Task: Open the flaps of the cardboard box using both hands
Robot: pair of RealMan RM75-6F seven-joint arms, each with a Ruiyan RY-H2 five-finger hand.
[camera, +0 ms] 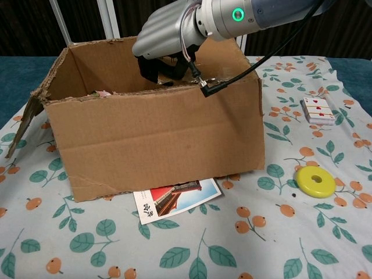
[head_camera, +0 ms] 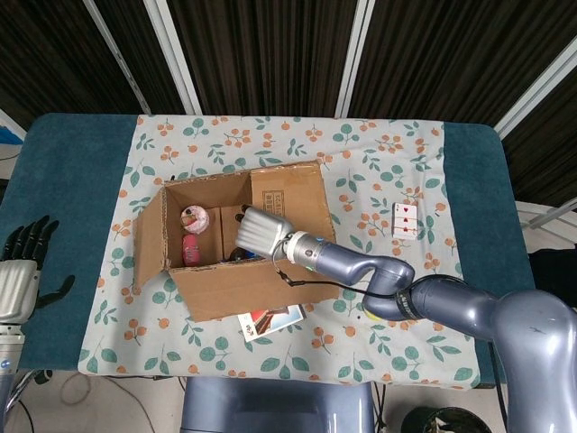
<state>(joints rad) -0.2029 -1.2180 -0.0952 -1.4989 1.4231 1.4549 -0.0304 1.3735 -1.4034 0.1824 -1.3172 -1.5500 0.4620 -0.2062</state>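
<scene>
The open-topped cardboard box stands mid-table on the floral cloth. One side flap hangs outward on its left. A printed cardboard panel lies at the far right of the opening. My right hand reaches over the near wall, with its dark fingers pointing down inside the box. Their tips are hidden behind the wall, and I cannot tell whether they hold anything. My left hand hovers over the table's left end with its fingers spread, holding nothing.
Small pink and red items lie inside the box at left. A postcard pokes out from under the near wall. A deck of playing cards and a yellow ring sit to the right.
</scene>
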